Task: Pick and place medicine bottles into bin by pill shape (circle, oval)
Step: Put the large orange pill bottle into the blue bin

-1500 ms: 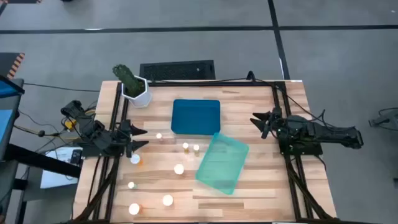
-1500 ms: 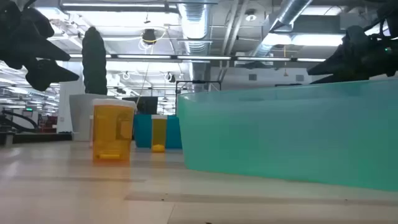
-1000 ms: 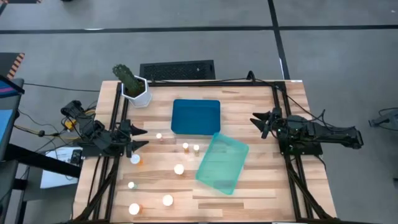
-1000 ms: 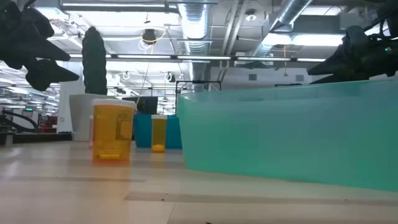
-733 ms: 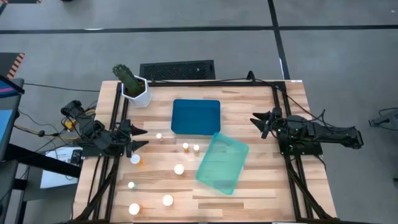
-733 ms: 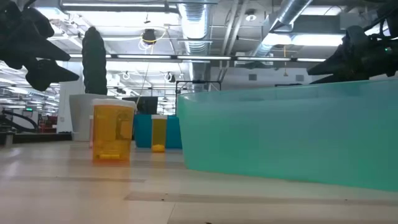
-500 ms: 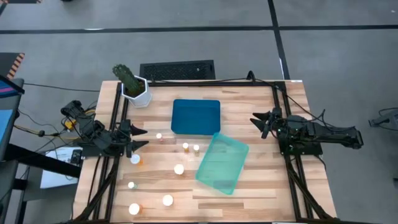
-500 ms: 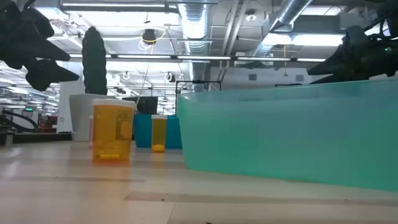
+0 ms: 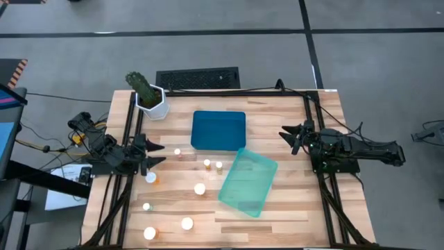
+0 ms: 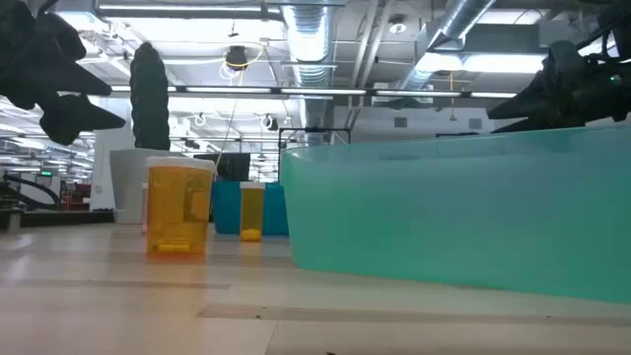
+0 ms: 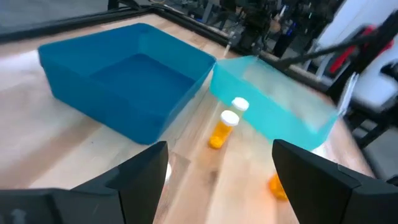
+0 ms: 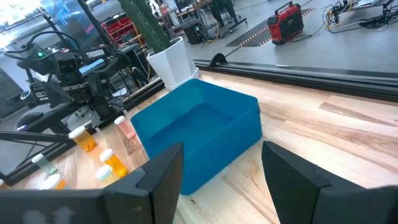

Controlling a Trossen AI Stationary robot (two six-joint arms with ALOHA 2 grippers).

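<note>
Eight white-capped medicine bottles stand upright on the wooden table's left half, among them one [image 9: 150, 177] just near of my left gripper, one [image 9: 177, 151], a pair [image 9: 207, 163] [image 9: 218, 165], one [image 9: 199, 188] and several near the front left [image 9: 186, 223]. An amber bottle [image 10: 177, 209] shows in the low view. A blue bin [image 9: 218, 130] and a teal bin [image 9: 248, 182] sit mid-table. My left gripper [image 9: 161, 153] is open and empty at the left edge; it also shows in its wrist view [image 11: 221, 149]. My right gripper [image 9: 283, 136] is open and empty at the right.
A white hexagonal pot [image 9: 154, 103] with a green plant stands at the far left corner. A dark keyboard-like slab [image 9: 198, 78] lies beyond the far edge. Black frame rails run along the left side [image 9: 128, 139] and the right side [image 9: 316, 139] of the table.
</note>
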